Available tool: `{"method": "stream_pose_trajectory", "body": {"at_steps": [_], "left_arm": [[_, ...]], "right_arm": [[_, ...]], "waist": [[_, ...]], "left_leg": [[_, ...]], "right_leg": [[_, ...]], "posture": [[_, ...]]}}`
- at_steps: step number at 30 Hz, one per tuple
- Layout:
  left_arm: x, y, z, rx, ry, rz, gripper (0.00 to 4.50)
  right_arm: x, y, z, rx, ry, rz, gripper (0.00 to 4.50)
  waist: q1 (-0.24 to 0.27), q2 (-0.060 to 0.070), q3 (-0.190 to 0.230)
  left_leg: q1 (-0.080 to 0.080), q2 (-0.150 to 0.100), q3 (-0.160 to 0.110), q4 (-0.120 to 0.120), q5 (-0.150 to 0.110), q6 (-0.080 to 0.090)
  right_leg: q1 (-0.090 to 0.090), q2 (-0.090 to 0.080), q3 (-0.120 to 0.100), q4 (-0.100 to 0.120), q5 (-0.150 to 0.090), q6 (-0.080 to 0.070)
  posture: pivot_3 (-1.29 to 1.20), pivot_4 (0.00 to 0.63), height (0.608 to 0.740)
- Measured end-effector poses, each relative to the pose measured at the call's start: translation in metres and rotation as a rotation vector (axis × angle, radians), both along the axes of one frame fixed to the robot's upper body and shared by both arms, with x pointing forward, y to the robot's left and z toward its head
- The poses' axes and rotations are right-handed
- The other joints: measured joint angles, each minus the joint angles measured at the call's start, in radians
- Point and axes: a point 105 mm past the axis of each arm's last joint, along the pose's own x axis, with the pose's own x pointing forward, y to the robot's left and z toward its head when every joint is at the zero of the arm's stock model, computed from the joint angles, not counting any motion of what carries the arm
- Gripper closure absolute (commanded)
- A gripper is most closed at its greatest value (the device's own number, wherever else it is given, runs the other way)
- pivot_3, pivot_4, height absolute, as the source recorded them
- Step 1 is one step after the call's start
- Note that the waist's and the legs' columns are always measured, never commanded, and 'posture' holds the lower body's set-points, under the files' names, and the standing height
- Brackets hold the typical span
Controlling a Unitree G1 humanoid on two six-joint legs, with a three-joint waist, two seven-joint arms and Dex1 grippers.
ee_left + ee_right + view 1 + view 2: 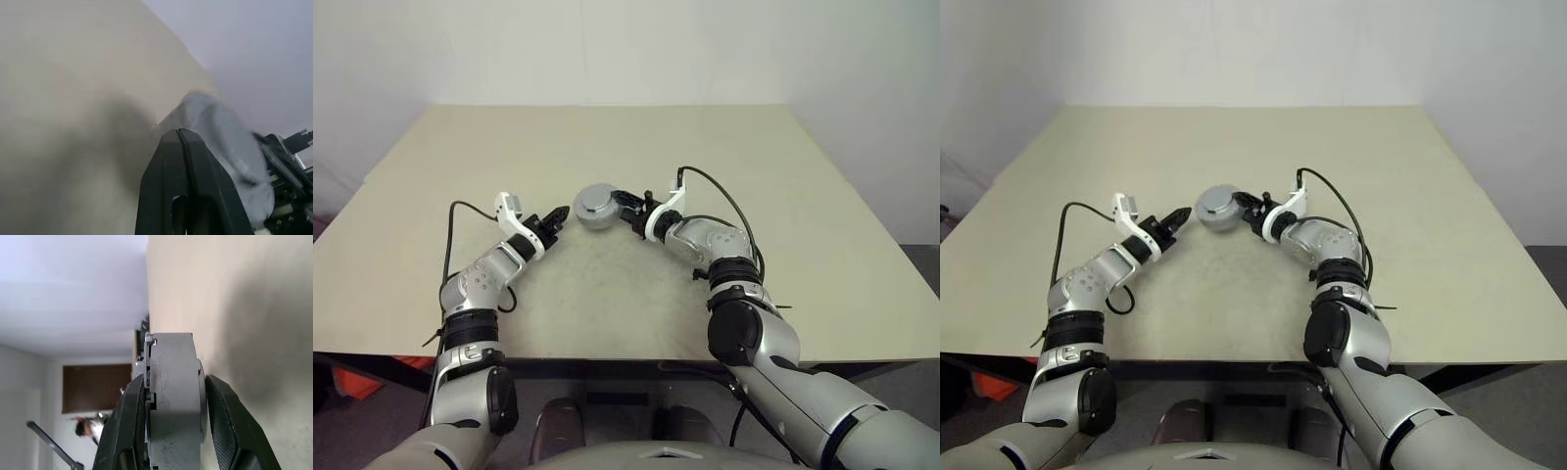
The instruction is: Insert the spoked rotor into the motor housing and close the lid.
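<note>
Assembled motor held above the table's middle

The right gripper clamps the lid and motor housing edge-on; the left gripper, fingers together, hovers just beside it over the table.

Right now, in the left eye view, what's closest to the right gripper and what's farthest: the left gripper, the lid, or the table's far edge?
1. Lid: clamped in the right gripper.
2. Left gripper: just beyond the lid, on the robot's left.
3. Table's far edge: well behind both, by the wall.
</note>
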Motion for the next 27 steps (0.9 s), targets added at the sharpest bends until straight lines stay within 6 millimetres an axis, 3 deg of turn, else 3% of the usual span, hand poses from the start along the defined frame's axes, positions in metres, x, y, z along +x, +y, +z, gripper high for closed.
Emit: {"method": "stream_pose_trajectory", "body": {"at_steps": [6,13,19,27], "left_arm": [[-0.007,0.018,0.017,-0.129,-0.048,0.053,4.50],[-0.015,0.024,0.026,-0.283,-0.075,0.064,2.24],[-0.018,0.014,0.024,-0.372,-0.039,0.032,0.13],[-0.023,-0.006,0.036,-0.529,-0.015,-0.104,0.06]], "right_arm": [[0.004,-0.002,0.002,0.027,0.015,-0.031,2.85],[0.004,0.004,0.014,0.051,0.008,-0.005,2.85],[0.000,0.008,0.029,0.072,-0.022,0.045,2.85],[-0.007,0.016,0.042,0.053,-0.064,0.102,2.85]], "waist": [[-0.001,0.000,0.000],[0.000,0.000,0.000],[0.002,-0.001,0.000],[0.002,-0.001,0.001]], "left_leg": [[0.000,0.000,0.000,0.000,0.000,0.000],[-0.001,0.000,0.000,0.001,0.000,0.000],[-0.001,0.000,0.000,0.002,0.000,0.000],[-0.001,0.000,-0.001,0.002,0.000,0.000]], "right_leg": [[0.000,0.000,0.000,0.000,0.000,0.000],[0.000,0.000,0.000,0.000,0.000,0.000],[0.000,0.000,-0.001,0.000,0.000,0.001],[0.000,0.000,-0.001,0.001,0.001,0.001]], "posture": [[0.00,0.000,0.740],[0.00,0.000,0.740],[0.00,0.000,0.740],[0.00,0.000,0.740]]}}
